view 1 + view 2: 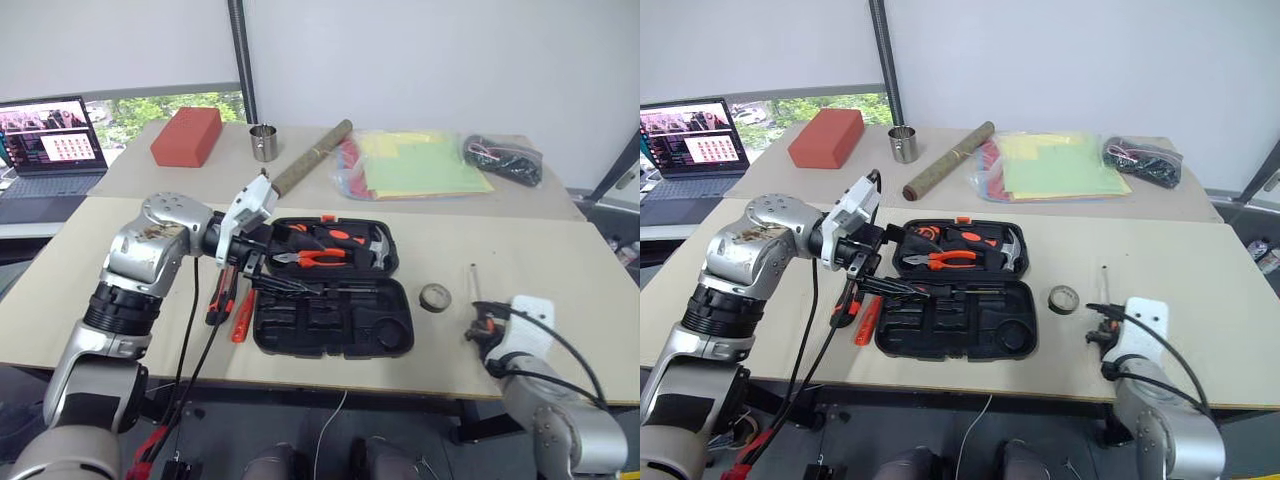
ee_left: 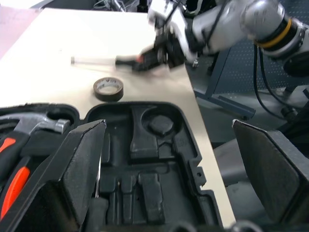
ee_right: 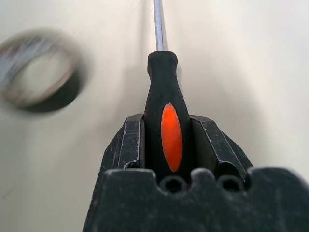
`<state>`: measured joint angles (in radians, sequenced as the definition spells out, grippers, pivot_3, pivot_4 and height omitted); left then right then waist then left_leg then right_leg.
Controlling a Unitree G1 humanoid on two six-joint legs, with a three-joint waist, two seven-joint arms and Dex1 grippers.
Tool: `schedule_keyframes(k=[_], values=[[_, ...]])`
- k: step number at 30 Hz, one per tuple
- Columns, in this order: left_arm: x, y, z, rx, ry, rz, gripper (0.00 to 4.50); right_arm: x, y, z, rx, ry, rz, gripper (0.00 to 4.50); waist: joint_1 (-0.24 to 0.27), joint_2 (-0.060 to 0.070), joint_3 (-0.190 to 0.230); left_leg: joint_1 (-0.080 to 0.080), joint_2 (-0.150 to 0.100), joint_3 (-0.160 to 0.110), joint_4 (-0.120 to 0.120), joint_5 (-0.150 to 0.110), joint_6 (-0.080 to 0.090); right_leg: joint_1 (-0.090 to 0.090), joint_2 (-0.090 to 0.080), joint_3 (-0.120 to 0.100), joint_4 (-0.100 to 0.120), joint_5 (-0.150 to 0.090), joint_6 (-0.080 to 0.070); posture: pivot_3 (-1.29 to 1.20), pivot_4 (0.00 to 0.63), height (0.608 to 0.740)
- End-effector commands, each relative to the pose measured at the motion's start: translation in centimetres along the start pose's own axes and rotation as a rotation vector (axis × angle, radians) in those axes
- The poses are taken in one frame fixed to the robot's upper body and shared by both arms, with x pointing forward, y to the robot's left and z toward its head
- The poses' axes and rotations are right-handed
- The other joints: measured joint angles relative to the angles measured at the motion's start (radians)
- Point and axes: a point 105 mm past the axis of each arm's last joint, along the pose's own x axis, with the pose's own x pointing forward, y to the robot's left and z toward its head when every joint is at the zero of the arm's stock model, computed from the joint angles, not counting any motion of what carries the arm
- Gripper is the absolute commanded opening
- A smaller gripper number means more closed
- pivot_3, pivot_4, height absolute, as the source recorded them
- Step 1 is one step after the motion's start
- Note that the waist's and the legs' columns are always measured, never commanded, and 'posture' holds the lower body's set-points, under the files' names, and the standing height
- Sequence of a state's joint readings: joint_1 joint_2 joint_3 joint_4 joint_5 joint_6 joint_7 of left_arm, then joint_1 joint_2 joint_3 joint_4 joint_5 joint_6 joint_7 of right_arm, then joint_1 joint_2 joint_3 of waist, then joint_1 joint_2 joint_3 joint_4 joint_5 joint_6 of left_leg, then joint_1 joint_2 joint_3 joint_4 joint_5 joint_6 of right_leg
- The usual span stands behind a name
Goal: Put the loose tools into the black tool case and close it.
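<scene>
At the near right edge of the bench (image 1: 560,350) the right gripper (image 3: 166,140) has its two black fingers pressed against the black-and-orange handle of a screwdriver (image 3: 164,96), whose steel shaft is held just off the bench pointing away from the robot; the handle-end hold looks meant to let the tool be carried across to the case. Just beside it, toward the case, lies the small black tape roll (image 1: 434,297), still loose. The black tool case (image 1: 335,320) lies open in the middle of the bench, its near half showing empty moulded slots, its far half holding orange-handled pliers (image 1: 320,257) and a hammer (image 1: 378,248). The left gripper (image 1: 862,262) hangs over the case's left edge with fingers spread wide and nothing between them, apparently ready to steady the case or take a tool. Two more orange-and-black tools (image 1: 228,305) lie on the bench left of the case. Beyond, a second table carries a red block (image 1: 187,135), a steel cup (image 1: 264,142), a rolled tube (image 1: 312,158), coloured folders (image 1: 415,165) and a bagged black bundle (image 1: 503,158); a laptop (image 1: 52,145) sits far left, below a window and a pale wall.
</scene>
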<state>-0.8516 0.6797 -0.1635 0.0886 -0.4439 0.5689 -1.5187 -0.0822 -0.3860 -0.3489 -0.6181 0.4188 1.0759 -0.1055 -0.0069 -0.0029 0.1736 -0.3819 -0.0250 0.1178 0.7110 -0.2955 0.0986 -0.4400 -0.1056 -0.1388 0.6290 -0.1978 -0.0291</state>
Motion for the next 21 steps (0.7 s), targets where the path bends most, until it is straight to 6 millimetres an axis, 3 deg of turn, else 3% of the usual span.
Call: schedule_keyframes(k=[1,5,9,15,21], values=[[-1.0,-0.9,0.4,0.050,0.009,-0.007,4.50,-1.2,4.2,5.8,-0.165,-0.231,0.413,0.99,-0.010,0.001,0.000,0.001,0.000,0.000,-0.001,0.000,0.000,0.000,0.000,0.000,0.000,0.000,0.000,0.00,0.150,0.737],[-2.2,-1.1,-0.8,0.044,0.038,0.024,4.50,-1.8,7.5,6.2,-0.400,-0.220,0.802,0.99,-0.011,0.000,0.000,0.004,0.005,0.001,-0.002,0.004,0.004,0.001,0.007,0.005,-0.001,-0.001,-0.001,0.00,0.150,0.737],[-3.6,-1.3,-1.3,0.023,0.070,0.058,4.50,-1.7,10.2,6.2,-0.637,-0.219,1.044,0.99,-0.005,0.000,0.001,0.002,0.007,0.001,-0.002,0.004,0.004,0.000,0.011,0.013,0.000,-0.002,-0.002,0.00,0.150,0.737],[-5.3,-1.9,-2.3,-0.004,0.130,0.103,4.50,-0.6,13.9,5.9,-0.897,-0.249,1.249,0.99,-0.004,-0.001,0.002,-0.002,0.006,0.001,0.001,0.004,0.005,-0.003,0.010,0.014,0.000,-0.001,-0.001,0.00,0.150,0.737],[-5.8,-2.4,-2.7,-0.018,0.139,0.142,4.50,0.8,15.3,5.3,-1.003,-0.252,1.295,0.99,0.007,-0.001,0.002,-0.006,0.005,-0.002,0.002,0.004,0.005,-0.005,0.009,0.014,0.000,0.002,-0.007,0.00,0.150,0.737]])
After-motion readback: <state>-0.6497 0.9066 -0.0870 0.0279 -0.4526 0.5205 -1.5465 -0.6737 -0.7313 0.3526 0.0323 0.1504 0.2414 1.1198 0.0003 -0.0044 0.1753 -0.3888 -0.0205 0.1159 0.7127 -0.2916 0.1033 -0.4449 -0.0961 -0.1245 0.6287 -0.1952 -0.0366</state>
